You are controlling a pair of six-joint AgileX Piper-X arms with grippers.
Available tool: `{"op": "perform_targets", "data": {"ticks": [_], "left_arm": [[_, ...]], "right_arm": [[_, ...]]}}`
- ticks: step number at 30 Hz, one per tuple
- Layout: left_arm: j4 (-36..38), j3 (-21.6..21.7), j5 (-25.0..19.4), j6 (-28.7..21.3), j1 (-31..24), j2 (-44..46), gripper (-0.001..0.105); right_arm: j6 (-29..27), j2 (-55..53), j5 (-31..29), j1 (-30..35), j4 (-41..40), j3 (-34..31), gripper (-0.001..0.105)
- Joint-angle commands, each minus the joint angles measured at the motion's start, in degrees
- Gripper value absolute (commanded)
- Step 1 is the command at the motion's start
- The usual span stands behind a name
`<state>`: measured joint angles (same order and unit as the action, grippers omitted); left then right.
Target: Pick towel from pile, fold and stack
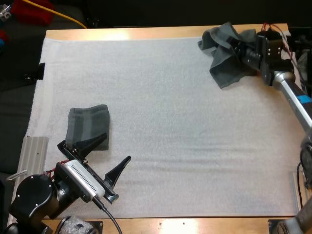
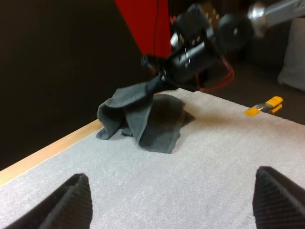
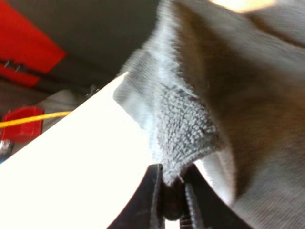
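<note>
Looking down from the high view, the right gripper (image 1: 240, 48) is pinching a crumpled dark grey-green towel (image 1: 224, 66) at the far right corner of the white mat (image 1: 170, 122); the left gripper (image 1: 117, 147) is hovering open at the near edge of a folded dark grey-green towel (image 1: 87, 126). The left wrist view is showing its own fingers standing wide apart, the crumpled towel hanging from the right gripper. The right wrist view is showing its fingers clamping a towel fold.
</note>
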<state>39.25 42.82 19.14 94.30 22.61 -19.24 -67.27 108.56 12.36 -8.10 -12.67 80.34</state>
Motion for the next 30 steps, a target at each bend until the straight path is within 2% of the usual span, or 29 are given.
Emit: {"op": "perform_targets", "data": {"ticks": [1,8,21,30], "left_arm": [[-0.2,0.4,0.5,0.5,0.3,-0.2,0.067],[-0.2,0.4,0.5,0.5,0.3,-0.2,0.067],[-0.2,0.4,0.5,0.5,0.3,-0.2,0.067],[-0.2,0.4,0.5,0.5,0.3,-0.2,0.067]], "right_arm": [[-2.2,-2.2,0.3,-0.3,-1.9,0.3,0.001],[-5.9,-11.0,0.7,-2.5,-6.4,0.3,0.001],[-6.7,-21.6,3.4,-5.9,-13.8,0.3,0.001],[-8.8,-25.3,4.3,-13.3,-21.4,0.3,0.001]]}}
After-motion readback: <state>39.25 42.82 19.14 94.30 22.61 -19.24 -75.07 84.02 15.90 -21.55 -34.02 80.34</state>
